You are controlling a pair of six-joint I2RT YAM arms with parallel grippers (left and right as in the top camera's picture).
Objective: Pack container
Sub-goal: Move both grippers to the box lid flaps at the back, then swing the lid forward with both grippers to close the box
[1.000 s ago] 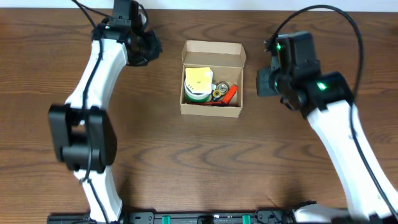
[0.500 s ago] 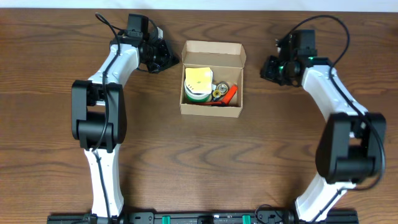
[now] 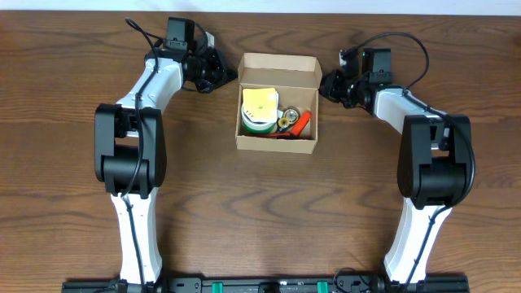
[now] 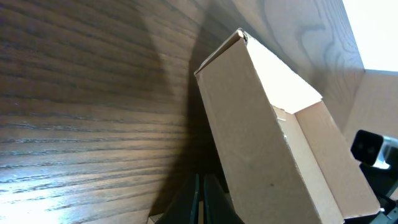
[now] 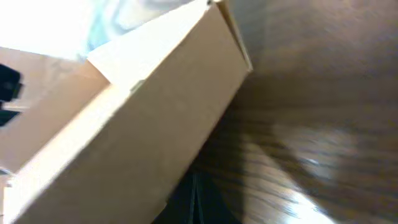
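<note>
Both the left pincer (image 3: 229, 75) and right pincer (image 3: 326, 85) sit closed, empty, just beside the container (image 3: 277, 63).

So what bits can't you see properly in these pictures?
1. Left wrist view: the wall of the container hides everything inside it, and the frame edge cuts off its lower end.
2. Right wrist view: blurred, and only the container's outside shows.
3. Overhead: the small things beside the yellow-topped roll are too small to name.
4. Overhead: whatever lies under that roll is hidden.
</note>
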